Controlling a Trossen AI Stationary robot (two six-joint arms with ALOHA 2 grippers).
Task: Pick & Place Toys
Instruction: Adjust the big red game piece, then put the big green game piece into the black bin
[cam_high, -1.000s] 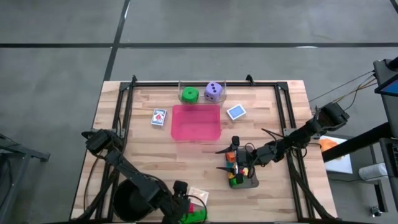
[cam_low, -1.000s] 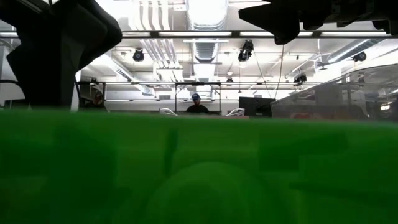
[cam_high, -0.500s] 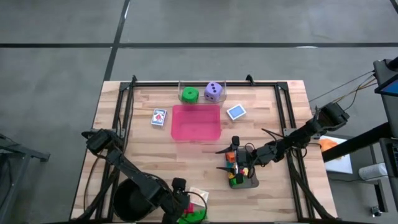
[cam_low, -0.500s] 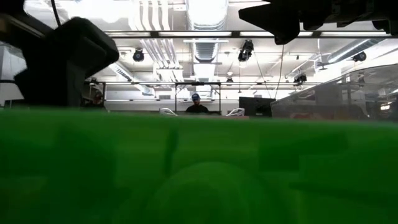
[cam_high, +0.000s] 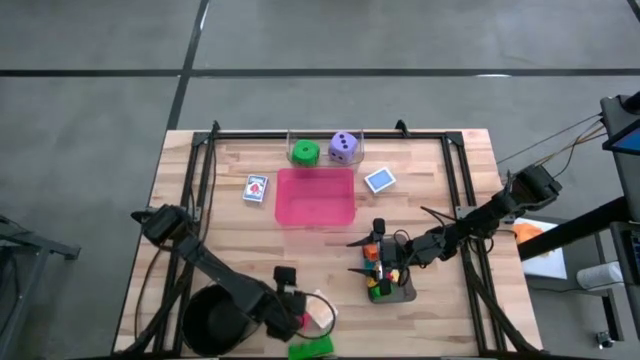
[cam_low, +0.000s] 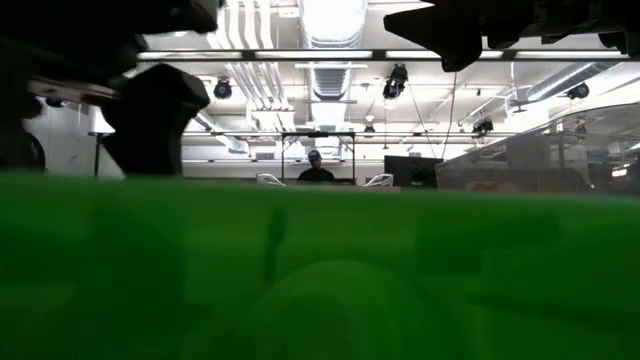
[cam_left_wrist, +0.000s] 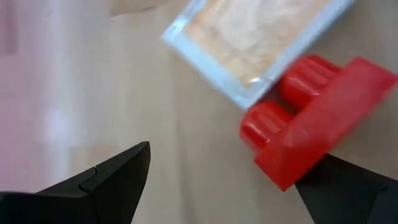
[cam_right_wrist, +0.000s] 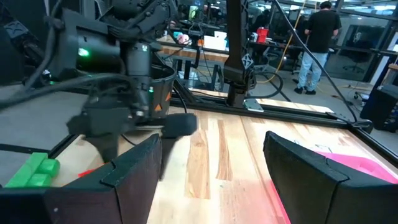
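My left gripper (cam_high: 298, 315) is open near the table's near edge, above a small red brick (cam_left_wrist: 311, 124) and an orange card (cam_left_wrist: 255, 43) that lie on the wood. The brick lies beside one finger (cam_left_wrist: 348, 186). A green brick (cam_high: 310, 348) lies at the near edge and fills the low view (cam_low: 320, 270). My right gripper (cam_high: 383, 258) is open over a grey tray (cam_high: 405, 293) that holds several coloured bricks. A green object (cam_high: 305, 152) and a purple die (cam_high: 343, 147) sit in a clear tray at the far edge. My left gripper has one fingertip right beside the red brick's flat end (cam_left_wrist: 305, 171). I cannot tell whether it touches the brick. The brick lies on the table next to the orange card's corner.
A pink tray (cam_high: 315, 197) lies at the middle far side, with a blue card (cam_high: 256, 188) to its left and another (cam_high: 379, 180) to its right. A black bowl (cam_high: 210, 322) stands at the near left, beside the left arm. People stand in the room beyond.
My left gripper has drawn back from the green brick toward the table's far edge. The green brick stays at the near edge. My right arm has kept still.
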